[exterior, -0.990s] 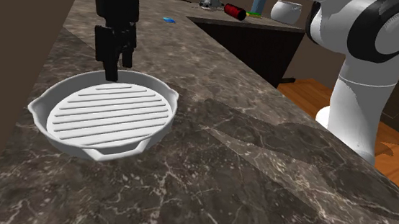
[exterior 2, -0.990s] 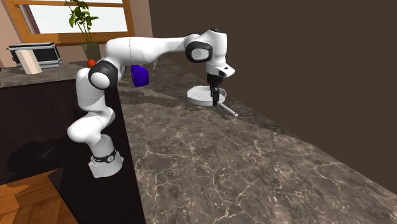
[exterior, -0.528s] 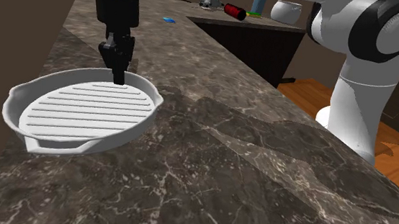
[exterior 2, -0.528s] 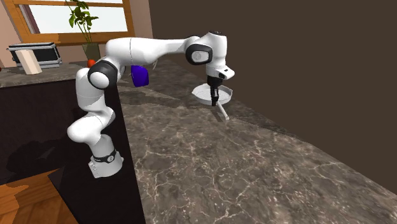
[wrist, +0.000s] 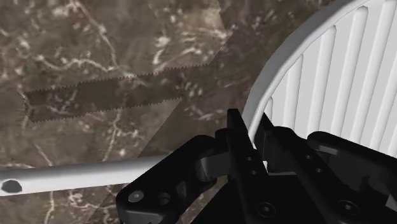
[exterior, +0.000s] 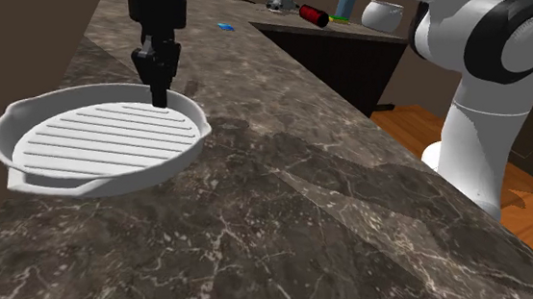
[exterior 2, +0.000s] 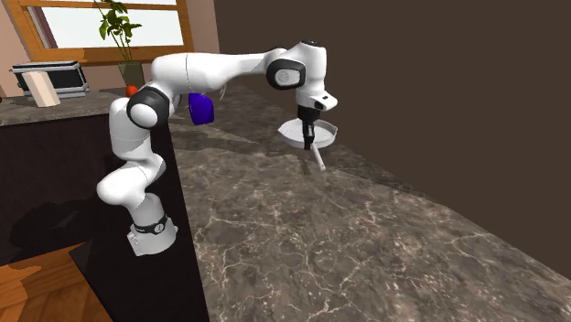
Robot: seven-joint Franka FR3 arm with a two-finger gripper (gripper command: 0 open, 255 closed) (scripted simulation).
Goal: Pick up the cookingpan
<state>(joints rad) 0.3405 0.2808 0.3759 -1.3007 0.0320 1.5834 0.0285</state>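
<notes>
- Near the dark marble tabletop's (exterior: 289,219) wall-side edge, the white round ribbed cookingpan (exterior: 100,141) hangs clear.
- Black gripper's (exterior: 160,93) fingers (wrist: 238,137) pinch its rim (wrist: 256,102) beside the handle (wrist: 76,177).
- Lift slowly; an off-centre hold may swing.

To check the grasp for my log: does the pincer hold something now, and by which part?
The pincer holds the white ridged pan by its rim, beside the base of the long handle.
</notes>
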